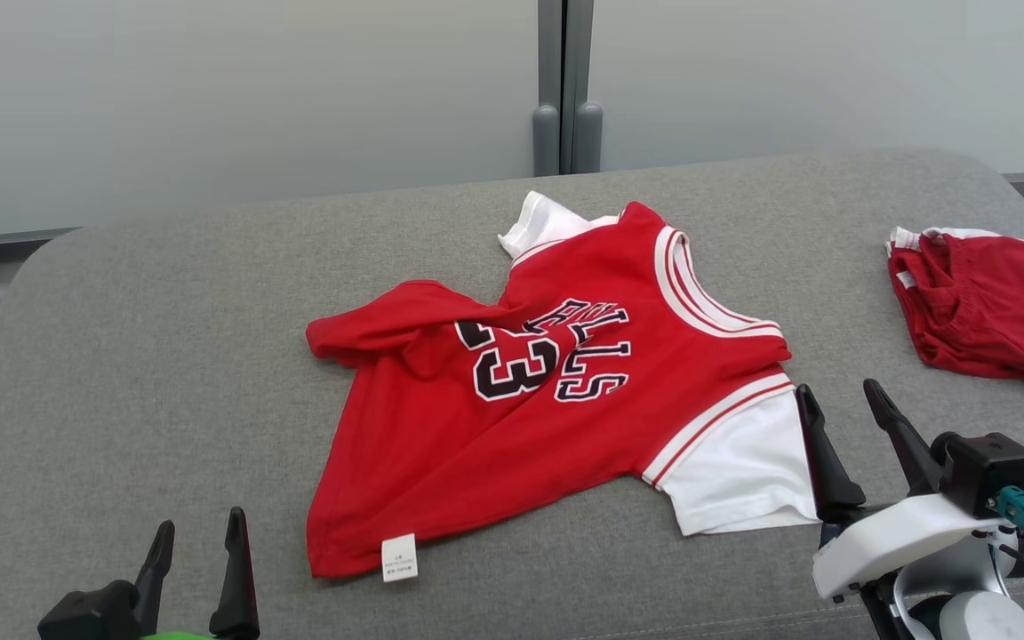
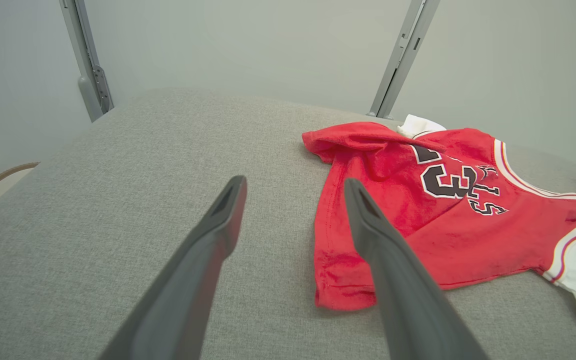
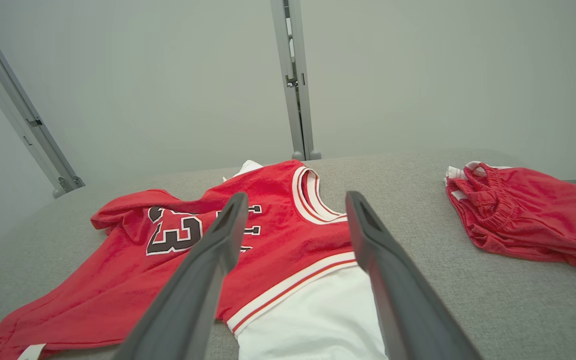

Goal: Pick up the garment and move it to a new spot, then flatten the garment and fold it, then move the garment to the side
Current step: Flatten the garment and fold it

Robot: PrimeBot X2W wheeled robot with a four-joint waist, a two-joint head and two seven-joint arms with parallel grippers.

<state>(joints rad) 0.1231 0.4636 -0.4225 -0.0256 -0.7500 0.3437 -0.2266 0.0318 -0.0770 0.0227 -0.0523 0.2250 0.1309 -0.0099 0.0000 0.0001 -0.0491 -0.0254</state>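
Observation:
The garment (image 1: 556,391) is a red jersey with white sleeves, a black "23" and lettering, lying rumpled in the middle of the grey padded table (image 1: 148,356). One side is folded over itself; a white label shows at its near hem. My left gripper (image 1: 196,538) stands open at the lower left, short of the garment's near corner (image 2: 340,285). Just right of the white sleeve (image 1: 743,467), my right gripper (image 1: 841,400) is open. In the right wrist view the open fingers (image 3: 218,250) hang above the sleeve and red body (image 3: 278,220). Neither holds anything.
A second red garment (image 1: 992,307), bunched with an elastic waistband, lies at the table's right edge (image 3: 523,215). Pale wall panels with grey metal posts (image 1: 565,89) stand behind the table. Bare grey surface stretches to the left (image 2: 118,165) of the jersey.

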